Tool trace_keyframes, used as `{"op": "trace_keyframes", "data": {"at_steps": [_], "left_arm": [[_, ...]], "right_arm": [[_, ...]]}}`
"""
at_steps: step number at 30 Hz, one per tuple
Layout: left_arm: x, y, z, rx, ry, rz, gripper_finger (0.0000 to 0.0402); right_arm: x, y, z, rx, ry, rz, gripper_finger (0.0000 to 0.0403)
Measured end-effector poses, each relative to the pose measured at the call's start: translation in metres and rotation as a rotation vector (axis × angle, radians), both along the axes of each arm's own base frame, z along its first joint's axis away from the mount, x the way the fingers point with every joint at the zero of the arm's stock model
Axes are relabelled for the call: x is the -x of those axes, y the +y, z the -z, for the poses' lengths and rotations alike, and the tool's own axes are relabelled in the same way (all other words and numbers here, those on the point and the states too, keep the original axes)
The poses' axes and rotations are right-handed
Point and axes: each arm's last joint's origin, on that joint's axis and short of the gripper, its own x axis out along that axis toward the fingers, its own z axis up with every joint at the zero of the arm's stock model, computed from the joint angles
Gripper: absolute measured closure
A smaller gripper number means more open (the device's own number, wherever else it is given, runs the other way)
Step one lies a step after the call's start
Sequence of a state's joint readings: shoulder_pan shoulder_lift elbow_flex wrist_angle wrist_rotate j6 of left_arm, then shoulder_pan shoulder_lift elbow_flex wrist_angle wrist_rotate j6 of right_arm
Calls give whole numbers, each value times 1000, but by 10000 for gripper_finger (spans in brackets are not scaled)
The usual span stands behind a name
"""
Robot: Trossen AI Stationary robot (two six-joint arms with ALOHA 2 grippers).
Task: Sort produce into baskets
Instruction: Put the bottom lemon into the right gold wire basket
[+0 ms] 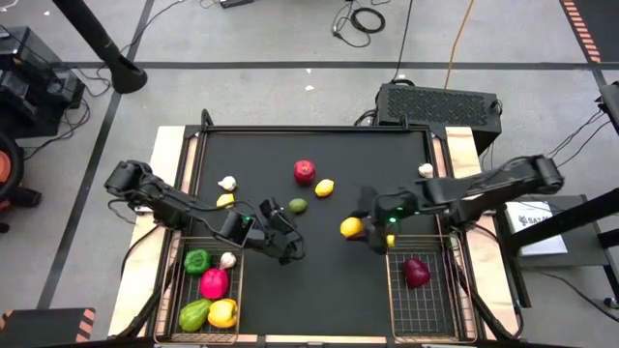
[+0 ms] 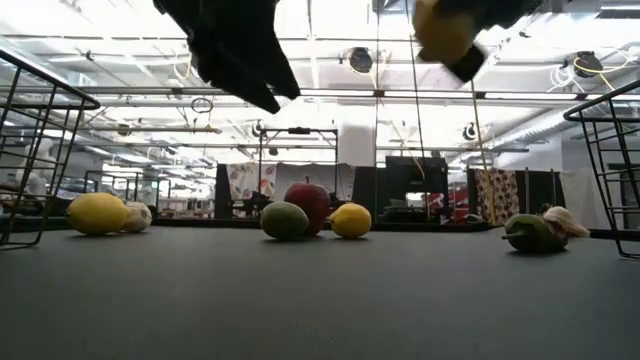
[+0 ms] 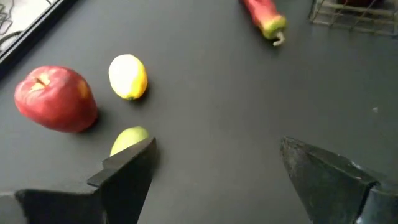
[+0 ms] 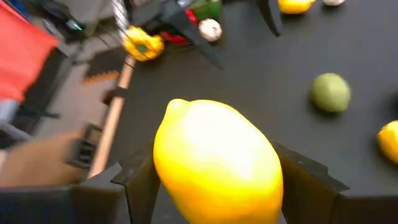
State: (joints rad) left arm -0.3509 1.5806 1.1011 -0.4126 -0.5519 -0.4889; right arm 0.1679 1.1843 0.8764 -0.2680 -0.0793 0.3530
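A smooth, glossy yellow lemon (image 4: 217, 163) with a nubbed tip is pinched between the fingers of the right gripper (image 1: 360, 228), raised above the table (image 1: 319, 280) beside the right basket (image 1: 423, 304). The left gripper (image 1: 280, 242) is spread wide and empty near the left basket (image 1: 174, 290).

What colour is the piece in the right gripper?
Bright yellow: a lemon held in the right gripper, clearest in the right wrist view.

centre mat (image 1: 329, 271) open | apple (image 1: 305, 172), lime (image 1: 298, 205) (far side) block
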Motion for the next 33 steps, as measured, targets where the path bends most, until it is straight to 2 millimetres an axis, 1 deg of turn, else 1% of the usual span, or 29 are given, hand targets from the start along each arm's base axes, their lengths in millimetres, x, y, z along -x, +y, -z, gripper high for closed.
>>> {"op": "trace_keyframes", "data": {"at_steps": [3, 6, 9, 15, 20, 23, 28, 33], "left_arm": [[1, -2, -4, 9, -23, 5, 52], [2, -3, -5, 10, -27, 8, 52], [2, -3, -5, 11, -27, 7, 52], [2, -3, -5, 23, -33, -12, 52], [2, -1, -5, 3, -42, -34, 52], [1, 2, -5, -11, -49, -56, 52], [-2, 12, -6, -37, -52, -105, 52], [-6, 37, -2, -84, -15, -144, 52]], "right_arm": [[16, 9, -11, -81, 11, 8, 149], [29, 19, -13, -127, 58, -4, 149], [39, 29, -9, -137, 137, -33, 149], [58, 44, 5, -154, 362, -33, 149], [77, 49, 15, -157, 571, 4, 149], [86, 52, 19, -148, 652, 37, 149], [96, 58, 21, -124, 711, 73, 149], [102, 63, 22, -13, 650, 124, 135]]}}
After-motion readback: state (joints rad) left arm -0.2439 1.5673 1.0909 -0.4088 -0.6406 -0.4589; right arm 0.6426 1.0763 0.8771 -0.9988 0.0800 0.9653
